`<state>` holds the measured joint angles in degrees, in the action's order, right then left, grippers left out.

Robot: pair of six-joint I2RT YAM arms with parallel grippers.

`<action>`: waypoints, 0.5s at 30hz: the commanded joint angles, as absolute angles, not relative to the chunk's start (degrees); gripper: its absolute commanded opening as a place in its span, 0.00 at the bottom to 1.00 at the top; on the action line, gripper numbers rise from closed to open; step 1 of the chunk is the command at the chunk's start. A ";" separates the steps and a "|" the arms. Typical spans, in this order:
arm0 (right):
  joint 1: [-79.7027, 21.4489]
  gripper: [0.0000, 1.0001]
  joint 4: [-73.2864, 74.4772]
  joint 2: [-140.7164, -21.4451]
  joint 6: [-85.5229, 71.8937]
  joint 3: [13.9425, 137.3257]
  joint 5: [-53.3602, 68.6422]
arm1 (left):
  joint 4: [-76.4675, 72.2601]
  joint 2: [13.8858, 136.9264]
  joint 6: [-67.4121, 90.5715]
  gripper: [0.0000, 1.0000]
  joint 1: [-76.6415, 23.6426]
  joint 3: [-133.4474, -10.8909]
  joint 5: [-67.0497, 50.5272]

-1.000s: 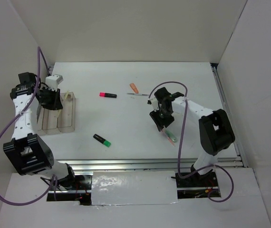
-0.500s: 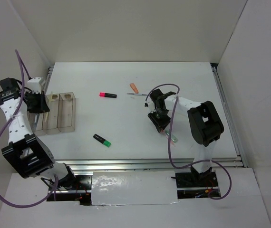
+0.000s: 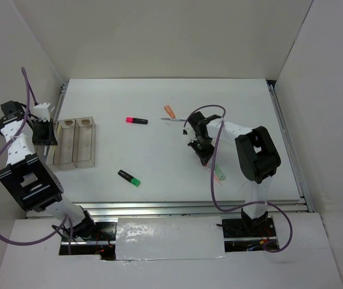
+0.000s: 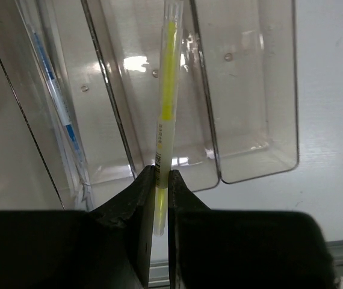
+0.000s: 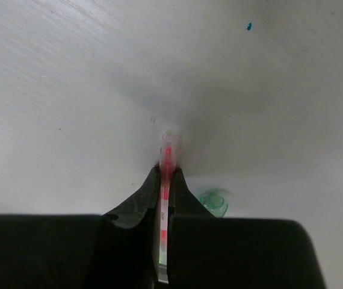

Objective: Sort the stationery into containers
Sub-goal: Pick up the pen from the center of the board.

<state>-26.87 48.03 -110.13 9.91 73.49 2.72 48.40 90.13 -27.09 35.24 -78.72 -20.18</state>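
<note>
My left gripper is shut on a thin clear pen with a yellow core. It holds the pen over the three joined clear bins, across the middle bin. The left bin holds a thin clear-blue pen. In the top view this gripper is over the bins' left end. My right gripper is shut on a thin red pen, low over the table. A mint green highlighter lies just right of it and also shows in the top view.
On the table lie a pink highlighter, an orange stub, a thin silver-blue pen and a black-green highlighter. White walls enclose the table on the left, back and right. The left arm is close to the left wall.
My left gripper has moved left with the yellow pen, to the bins' left end. My right gripper has come down and closed on the red pen, next to the mint highlighter.
</note>
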 commanded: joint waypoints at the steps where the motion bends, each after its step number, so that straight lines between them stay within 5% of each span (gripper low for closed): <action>1: -27.60 0.00 48.25 -110.13 10.02 74.97 2.99 | 44.83 93.42 -28.30 0.00 36.38 -79.45 -16.71; 12: -27.51 0.00 52.47 -103.80 10.11 79.19 8.78 | 43.24 102.47 -27.51 0.05 37.53 -85.60 -9.58; 15: -27.51 0.00 53.26 -102.22 10.28 79.98 10.28 | 42.89 104.40 -27.07 0.13 37.62 -86.92 -8.97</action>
<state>-26.98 50.54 -106.10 10.11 77.21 7.57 44.53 102.67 -27.00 37.41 -84.14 -10.13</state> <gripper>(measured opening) 0.037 0.221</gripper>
